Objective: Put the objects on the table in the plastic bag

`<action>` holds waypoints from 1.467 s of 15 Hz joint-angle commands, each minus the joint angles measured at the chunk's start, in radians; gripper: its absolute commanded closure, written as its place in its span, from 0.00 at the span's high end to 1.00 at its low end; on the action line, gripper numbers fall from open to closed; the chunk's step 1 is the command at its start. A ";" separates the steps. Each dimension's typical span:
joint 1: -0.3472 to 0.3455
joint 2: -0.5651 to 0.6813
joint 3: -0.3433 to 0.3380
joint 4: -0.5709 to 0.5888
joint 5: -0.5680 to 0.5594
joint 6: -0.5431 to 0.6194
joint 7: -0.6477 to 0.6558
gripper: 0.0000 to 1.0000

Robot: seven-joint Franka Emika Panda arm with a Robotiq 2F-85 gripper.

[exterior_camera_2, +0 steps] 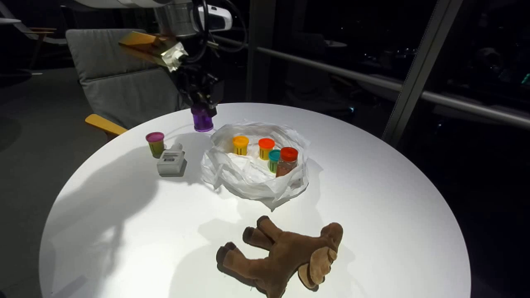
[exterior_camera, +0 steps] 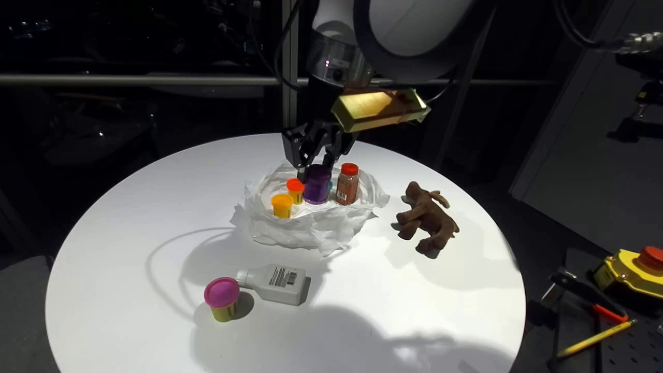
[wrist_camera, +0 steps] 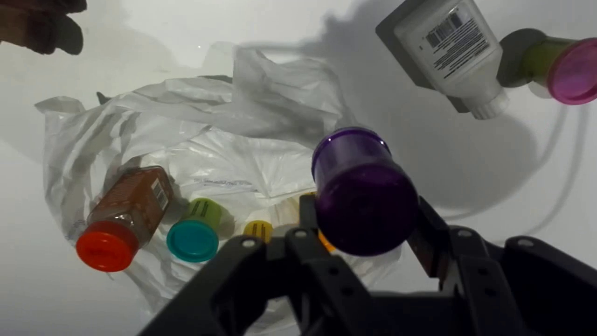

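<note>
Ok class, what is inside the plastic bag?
In the plastic bag: an amber-lidded cup, a red-orange-lidded cup, a teal-lidded cup and a red-capped bottle. Anything beneath them or under the folds is covered and cannot be seen.

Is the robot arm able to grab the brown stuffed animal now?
Probably not yet: its tool is holding the purple cup. Once free, it likely could: the brown stuffed animal lies outside the plastic bag, uncovered.
</note>
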 commanded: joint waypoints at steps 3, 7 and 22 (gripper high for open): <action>-0.120 0.157 0.032 0.180 0.050 -0.031 -0.022 0.25; -0.165 0.236 0.044 0.259 0.097 -0.060 -0.039 0.25; -0.164 0.385 0.023 0.283 0.142 0.002 -0.013 0.81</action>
